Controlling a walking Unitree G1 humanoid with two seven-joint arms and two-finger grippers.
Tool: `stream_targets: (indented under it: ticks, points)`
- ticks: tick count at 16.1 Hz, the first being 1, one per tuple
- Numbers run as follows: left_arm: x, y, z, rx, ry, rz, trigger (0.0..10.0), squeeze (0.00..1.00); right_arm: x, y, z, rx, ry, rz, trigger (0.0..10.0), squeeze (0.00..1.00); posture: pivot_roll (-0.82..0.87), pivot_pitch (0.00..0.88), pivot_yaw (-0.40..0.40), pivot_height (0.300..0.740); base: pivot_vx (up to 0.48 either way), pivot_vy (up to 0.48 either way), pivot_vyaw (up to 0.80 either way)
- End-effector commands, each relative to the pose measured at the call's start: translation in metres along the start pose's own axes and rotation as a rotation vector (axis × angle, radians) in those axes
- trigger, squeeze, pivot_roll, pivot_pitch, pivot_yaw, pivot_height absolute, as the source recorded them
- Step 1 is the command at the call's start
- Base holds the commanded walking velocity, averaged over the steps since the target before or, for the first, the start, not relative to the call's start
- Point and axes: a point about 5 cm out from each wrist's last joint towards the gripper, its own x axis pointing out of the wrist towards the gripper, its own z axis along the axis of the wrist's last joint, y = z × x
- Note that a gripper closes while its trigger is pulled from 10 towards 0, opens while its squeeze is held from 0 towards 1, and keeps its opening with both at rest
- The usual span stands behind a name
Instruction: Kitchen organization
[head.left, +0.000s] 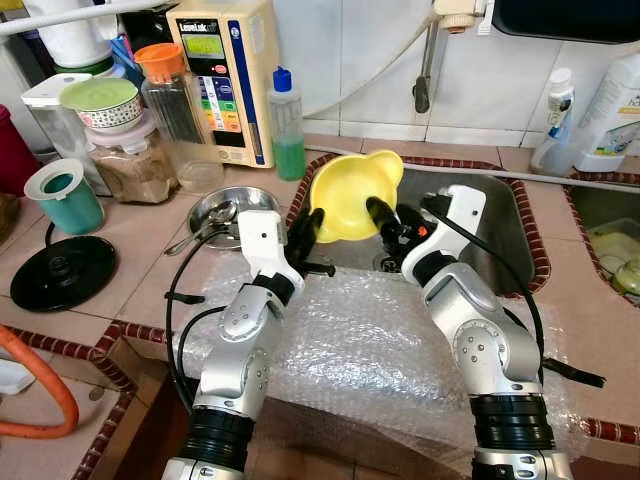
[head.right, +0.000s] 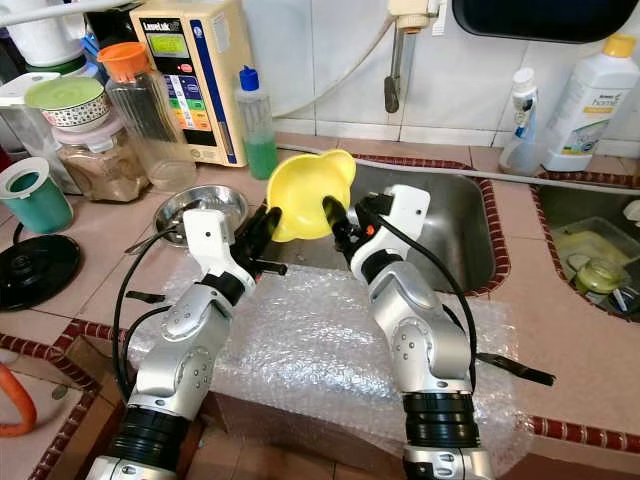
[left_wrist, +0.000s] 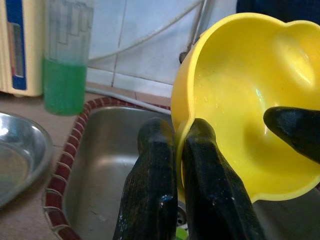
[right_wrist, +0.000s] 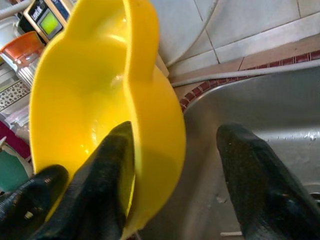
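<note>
Yellow plastic marks the bowl (head.left: 355, 195), which is held tilted above the far left corner of the sink (head.left: 500, 215), its opening turned toward the robot. The left gripper (left_wrist: 179, 150) is pressed together on the rim, one finger outside the wall and one inside, so the bowl is carried by this pinch alone. The right gripper (right_wrist: 175, 150) is spread: one finger lies against the inside of the bowl, the other stands apart over the steel basin, so nothing is clamped by it. It is judged to be placed there either to steady the bowl or to take it over from the left.

The bowl is kept over the basin, probably so that any drips fall into the sink and not on the counter. Bubble wrap (head.left: 370, 345) is spread along the near counter edge under both forearms, perhaps as padding. A steel dish (head.left: 225, 210) with a spoon lies just left of the sink, and a bottle (head.left: 287, 125) of green liquid stands behind it.

The thin rim gives little hold, so a slip is possible if the bowl is swung before a second grip is made.
</note>
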Motion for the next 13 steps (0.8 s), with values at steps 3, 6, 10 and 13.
stream_targets:
  ticks: [3, 6, 10, 13]
  points:
    - [0.000, -0.011, 0.003, -0.009, -0.011, -0.070, 0.0, 0.00, 0.000, -0.003, -0.002, 0.018, -0.004, -0.031, 0.0, 0.00, -0.06, 0.000, 0.105, 0.740, 0.000, 0.000, 0.00]
    - [0.000, -0.016, 0.004, 0.004, -0.005, -0.115, 0.0, 0.00, -0.002, -0.013, 0.003, 0.034, -0.046, -0.094, 0.0, 0.00, -0.06, 0.000, 0.119, 0.740, 0.000, 0.000, 0.00]
    - [-0.001, -0.010, 0.004, 0.041, -0.017, -0.050, 0.0, 0.00, -0.010, -0.020, 0.003, 0.014, -0.034, -0.131, 0.0, 0.00, -0.08, 0.000, 0.117, 0.740, 0.000, 0.000, 0.00]
    - [0.000, -0.001, 0.003, 0.099, -0.006, 0.017, 1.6, 0.00, -0.011, -0.023, 0.001, 0.001, -0.027, -0.164, 0.0, 0.00, -0.09, 0.000, 0.123, 0.740, 0.000, 0.000, 0.00]
